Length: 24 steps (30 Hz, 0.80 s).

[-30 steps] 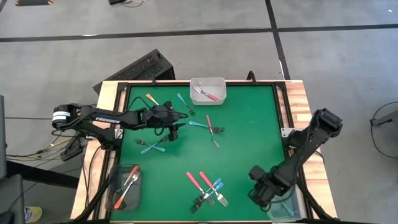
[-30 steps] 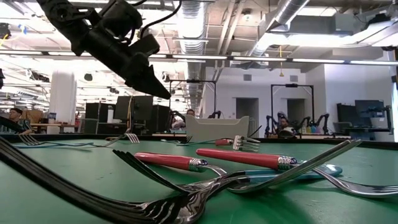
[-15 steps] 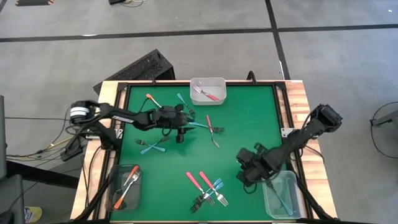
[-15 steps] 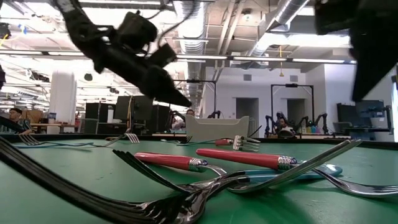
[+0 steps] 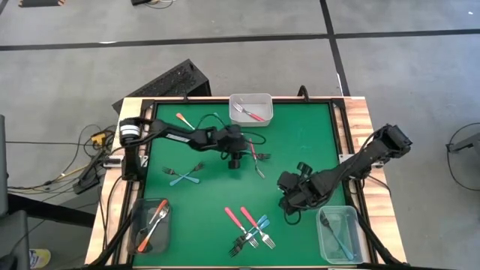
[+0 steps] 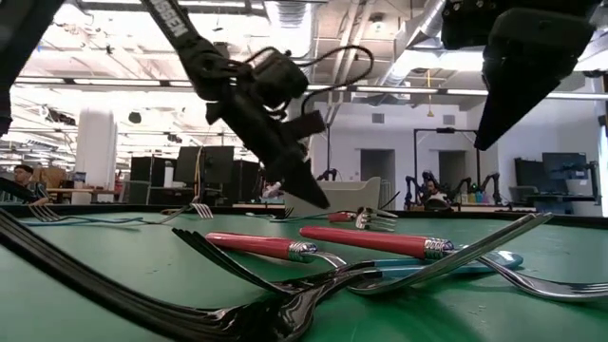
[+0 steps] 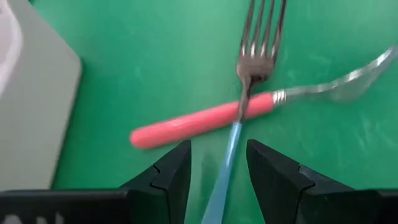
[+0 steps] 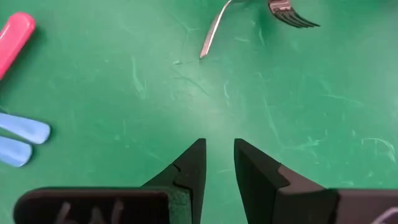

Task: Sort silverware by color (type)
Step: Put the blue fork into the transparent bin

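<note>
From above, the left gripper (image 5: 235, 160) hangs over the upper middle of the green felt tabletop (image 5: 300, 142), right above a crossed pair of forks: a slim teal-blue plastic-handled fork (image 5: 241, 149) and a pink-red plastic-handled fork (image 5: 253, 148) with silver metal tines. The left arm is clearly the nearer one to that pair. The right gripper (image 5: 289, 204) sits at centre-right, nearer the cluster of pink-red and blue forks (image 5: 251, 229) at bottom centre. Clear plastic tubs show at top centre (image 5: 250, 100), bottom left (image 5: 148, 225) and bottom right (image 5: 339, 234), each already holding cutlery.

At tabletop level, the left gripper (image 6: 306, 188) points down, centre frame, tips just off the felt and fingers parted; the right gripper (image 6: 513, 76) hangs high at upper right.

From the left wrist, the dark fingers (image 7: 176, 171) stand apart with nothing gripped, and the teal-blue handle (image 7: 224, 169) runs straight up between them from bottom centre, long axis in line with the gap. The glossy, rounded pink-red handle (image 7: 202, 120) lies crosswise just beyond. I'd say closing here takes the blue fork.

From the right wrist, the fingers (image 8: 191, 167) are narrowly parted and empty over bare, scuffed felt; two light-blue handle ends (image 8: 18, 138) lie at left, a pink-red handle tip (image 8: 15, 34) upper left, bare metal tines (image 8: 289, 14) at top.
</note>
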Motion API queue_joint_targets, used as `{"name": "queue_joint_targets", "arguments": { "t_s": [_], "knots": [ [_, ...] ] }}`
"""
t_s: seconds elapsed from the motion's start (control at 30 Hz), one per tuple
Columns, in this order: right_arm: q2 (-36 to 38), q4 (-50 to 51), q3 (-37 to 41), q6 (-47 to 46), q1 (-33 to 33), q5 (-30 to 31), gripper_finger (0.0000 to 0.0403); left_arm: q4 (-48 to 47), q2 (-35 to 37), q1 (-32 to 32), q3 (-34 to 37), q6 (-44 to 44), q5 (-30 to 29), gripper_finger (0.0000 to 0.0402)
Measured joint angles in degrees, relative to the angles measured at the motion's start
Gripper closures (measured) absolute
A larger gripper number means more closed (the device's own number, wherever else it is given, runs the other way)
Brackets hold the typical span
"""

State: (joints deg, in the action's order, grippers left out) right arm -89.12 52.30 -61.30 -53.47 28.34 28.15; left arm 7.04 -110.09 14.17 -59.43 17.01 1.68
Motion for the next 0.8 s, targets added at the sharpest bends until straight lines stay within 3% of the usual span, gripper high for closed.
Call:
{"name": "queue_joint_targets", "arguments": {
  "t_s": [0.17, 0.27, 0.33, 0.43, 0.5, 0.73, 0.8],
  "knots": [
    [0.00, 0.14, -0.02, -0.80, 0.17, 0.45, 0.0295, -2.29, -3.68, 0.06, -2.28, 0.82, 1.74, 0.0262],
    [0.00, 0.71, 0.00, -2.75, 0.17, 0.99, 0.0295, -2.01, -4.41, 0.03, -2.71, 0.29, 2.09, 0.0284],
    [0.00, 0.83, 0.00, -5.84, 0.17, 4.74, 0.0295, -2.16, -4.38, 0.03, -2.72, -0.47, 2.26, 0.0315],
    [0.00, 0.32, 0.00, -19.99, -0.42, 17.33, 0.0295, -2.18, -3.71, 0.05, -2.59, -2.94, 3.42, 0.0379],
    [-0.07, -0.89, 0.00, -26.86, -1.16, 22.86, 0.0295, -0.62, -3.03, 0.11, -2.59, -5.74, 5.00, 0.0390],
    [-0.14, -2.62, 0.87, -35.49, -2.81, 25.10, 0.0281, 5.66, 3.51, -1.99, -1.00, -7.49, 5.30, 0.0397],
    [-0.16, -4.53, 1.61, -36.50, -2.83, 25.99, 0.0264, 7.53, 5.66, -3.26, -0.12, -6.17, 2.62, 0.0397]
  ]
}}
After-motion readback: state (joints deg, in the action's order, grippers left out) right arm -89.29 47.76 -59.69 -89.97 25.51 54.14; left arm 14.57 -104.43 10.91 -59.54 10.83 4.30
